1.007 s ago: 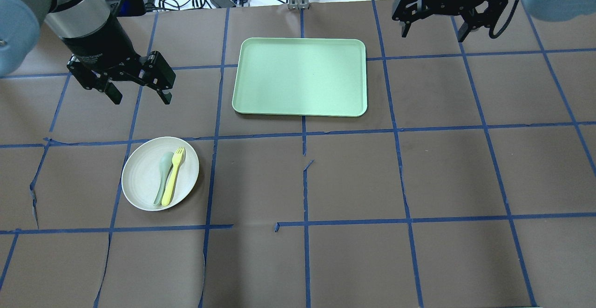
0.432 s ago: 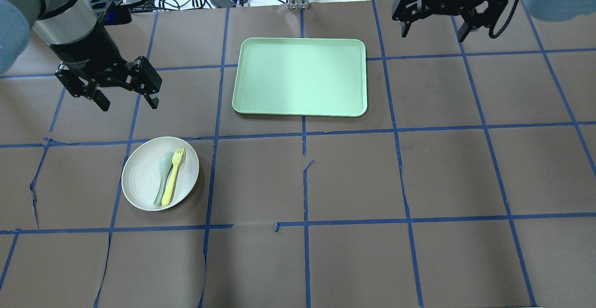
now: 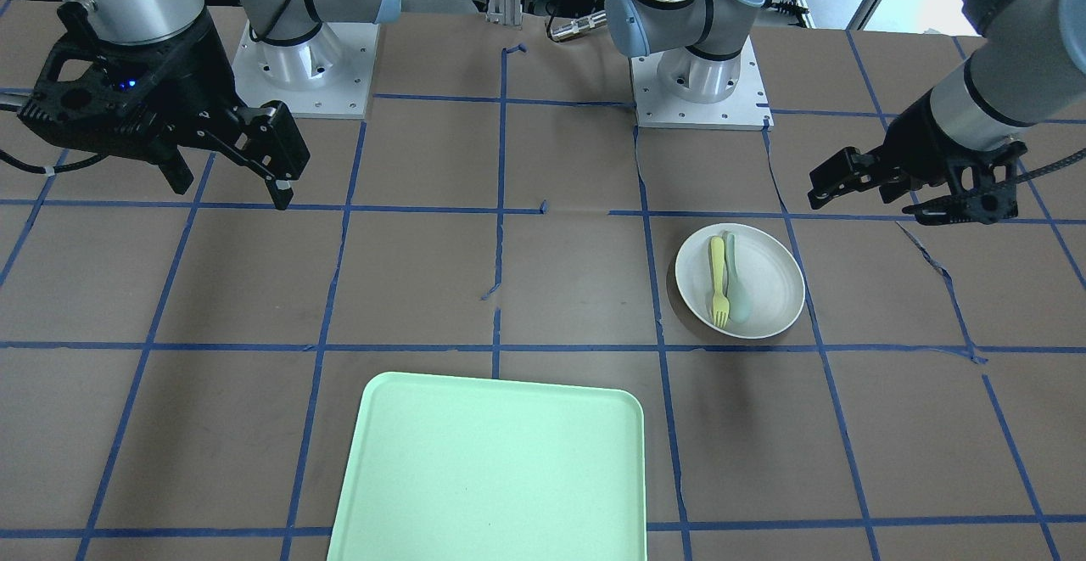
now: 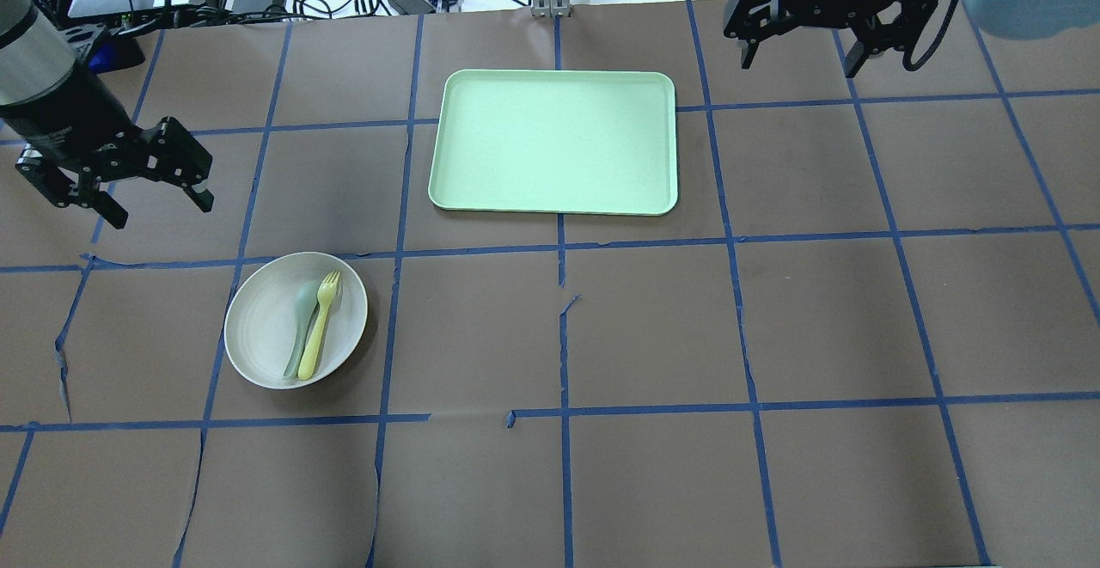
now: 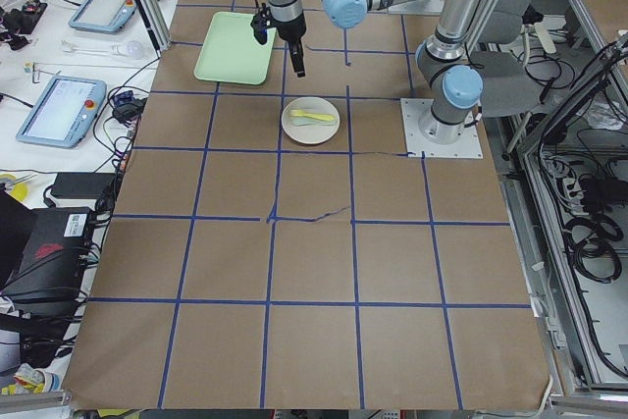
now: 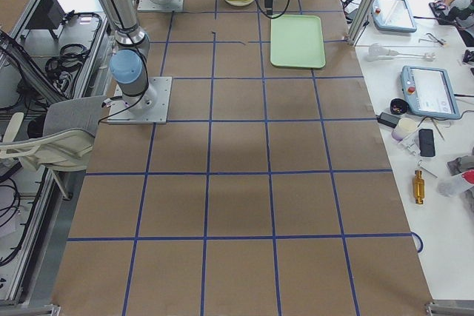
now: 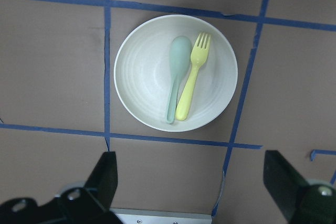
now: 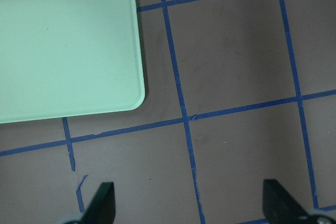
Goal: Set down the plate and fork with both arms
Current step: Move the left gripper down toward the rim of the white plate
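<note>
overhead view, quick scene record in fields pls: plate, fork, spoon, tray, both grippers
plate: on the table, near-left of the tray, not held
fork: lying in the plate, tines toward the tray side
spoon: in the plate, beside the fork on its left
tray: nothing on it
left gripper: open, empty, above the table to the far left of the plate
right gripper: open, empty, past the tray's far right corner
task state: plate and fork not yet grasped

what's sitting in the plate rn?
In the plate lie the yellow fork and a grey-green spoon, close side by side, heads pointing the same way. Nothing else shows in it. The strip of plate directly under the two is covered.
</note>
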Controlling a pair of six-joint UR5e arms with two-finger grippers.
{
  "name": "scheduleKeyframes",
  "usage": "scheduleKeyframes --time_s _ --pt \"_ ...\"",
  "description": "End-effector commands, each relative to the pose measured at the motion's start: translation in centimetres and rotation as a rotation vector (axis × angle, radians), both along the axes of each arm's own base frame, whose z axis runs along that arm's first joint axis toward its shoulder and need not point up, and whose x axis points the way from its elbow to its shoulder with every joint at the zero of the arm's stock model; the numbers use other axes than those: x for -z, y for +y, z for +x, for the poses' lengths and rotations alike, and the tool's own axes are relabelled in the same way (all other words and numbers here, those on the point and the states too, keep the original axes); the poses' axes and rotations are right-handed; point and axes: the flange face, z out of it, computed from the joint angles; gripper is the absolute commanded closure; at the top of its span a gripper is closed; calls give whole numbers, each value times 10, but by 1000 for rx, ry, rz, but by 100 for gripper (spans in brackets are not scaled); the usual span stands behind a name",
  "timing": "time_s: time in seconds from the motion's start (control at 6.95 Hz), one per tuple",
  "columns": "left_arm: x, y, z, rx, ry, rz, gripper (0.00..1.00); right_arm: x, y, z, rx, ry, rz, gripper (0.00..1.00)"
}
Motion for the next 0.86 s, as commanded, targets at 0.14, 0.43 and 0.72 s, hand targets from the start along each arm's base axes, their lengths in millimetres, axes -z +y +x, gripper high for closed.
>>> scheduleKeyframes --time_s 0.14,0.43,0.72 --pt "94 10 48 127 26 -65 0 0 0 0 0 0 0 0" --pt "169 26 76 132 172 -112 0 0 0 0 0 0 0 0" --pt "198 26 84 111 229 -83 10 0 0 0 0 0 0 0"
